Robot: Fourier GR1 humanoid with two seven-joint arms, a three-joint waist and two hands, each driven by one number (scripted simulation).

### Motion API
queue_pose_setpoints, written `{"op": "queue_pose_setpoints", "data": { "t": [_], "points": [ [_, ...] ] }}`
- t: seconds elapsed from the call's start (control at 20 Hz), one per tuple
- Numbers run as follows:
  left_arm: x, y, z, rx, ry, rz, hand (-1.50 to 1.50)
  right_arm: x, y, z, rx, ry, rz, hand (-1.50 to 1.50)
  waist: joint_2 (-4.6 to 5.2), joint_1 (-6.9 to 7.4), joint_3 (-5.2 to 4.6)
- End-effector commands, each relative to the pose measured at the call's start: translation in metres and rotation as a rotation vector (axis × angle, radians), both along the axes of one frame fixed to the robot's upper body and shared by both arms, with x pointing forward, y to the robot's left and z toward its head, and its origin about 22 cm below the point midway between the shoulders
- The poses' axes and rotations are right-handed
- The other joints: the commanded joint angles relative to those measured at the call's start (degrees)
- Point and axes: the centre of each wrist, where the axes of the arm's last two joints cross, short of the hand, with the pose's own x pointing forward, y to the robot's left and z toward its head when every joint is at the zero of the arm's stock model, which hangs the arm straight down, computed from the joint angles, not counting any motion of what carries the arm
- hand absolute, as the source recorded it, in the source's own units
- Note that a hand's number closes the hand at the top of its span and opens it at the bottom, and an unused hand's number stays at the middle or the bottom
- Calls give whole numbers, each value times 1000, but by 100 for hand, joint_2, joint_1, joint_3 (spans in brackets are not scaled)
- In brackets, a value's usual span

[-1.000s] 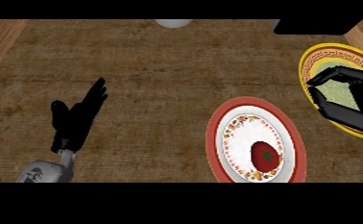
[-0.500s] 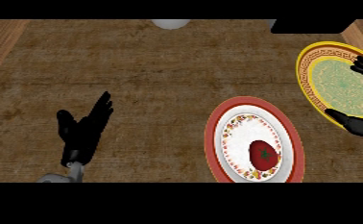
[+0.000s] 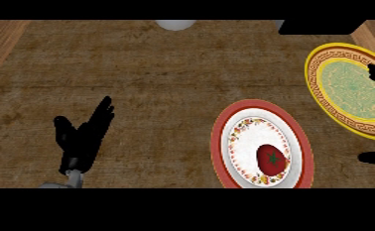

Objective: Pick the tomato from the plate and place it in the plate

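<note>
A red tomato [image 3: 273, 159] lies on the lower part of a white plate with a red rim [image 3: 219, 141] at the lower right of the counter. A yellow plate with a green centre [image 3: 344, 88] sits at the right edge, with nothing on it. My left hand [image 3: 84, 136] rests open at the lower left, fingers up, far from both plates. Of my right hand [image 3: 366, 157] only small black bits show at the right edge, beside the yellow plate and apart from the tomato.
A white round object [image 3: 174, 25] sits at the counter's far edge, and a dark block [image 3: 315, 27] stands at the far right. Bare wooden counter lies between my left hand and the red-rimmed plate.
My right hand has drawn off the yellow plate toward the right edge and nearly left the view. My left hand has sunk a little lower. The tomato has not moved.
</note>
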Motion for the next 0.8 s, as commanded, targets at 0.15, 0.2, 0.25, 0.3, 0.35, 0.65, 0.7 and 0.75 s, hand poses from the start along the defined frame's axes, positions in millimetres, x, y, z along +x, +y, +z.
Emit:
{"op": "queue_pose_setpoints", "data": {
  "t": [0.15, 0.2, 0.25, 0.3, 0.35, 0.65, 0.7, 0.75],
  "points": [
    [2, -12, -8, -4, 44, 9, 0, -13, 48, 30, -256, 135, 75, -150, 17, -27, -15],
    [-7, -1, -3, -1, 47, 4, 0, -20, 58, 25, -272, 154, 75, -150, 9, -10, -13],
    [-8, -4, -16, -1, 44, 13, 0, -18, 66, 30, -287, 153, 51, -150, 20, 2, -14],
    [-15, 9, 0, 12, 64, -14, 0, -23, 54, 28, -312, 174, 59, -150, 11, 10, -8],
    [-6, -5, 3, 5, 24, 9, 0, -20, 74, 22, -329, 192, 56, -150, 20, 32, -8],
    [3, -3, -2, 3, 51, -9, 0, -18, 110, 4, -356, 192, 19, -150, 29, 36, -6],
    [-4, -21, -19, 17, 40, 7, 0, -30, 133, 10, -351, 192, 2, -150, 26, 21, -9],
    [-2, -17, -26, -13, 53, -1, 0, -37, 119, -6, -404, 214, 20, -150, 28, -12, -8]
  ]
}}
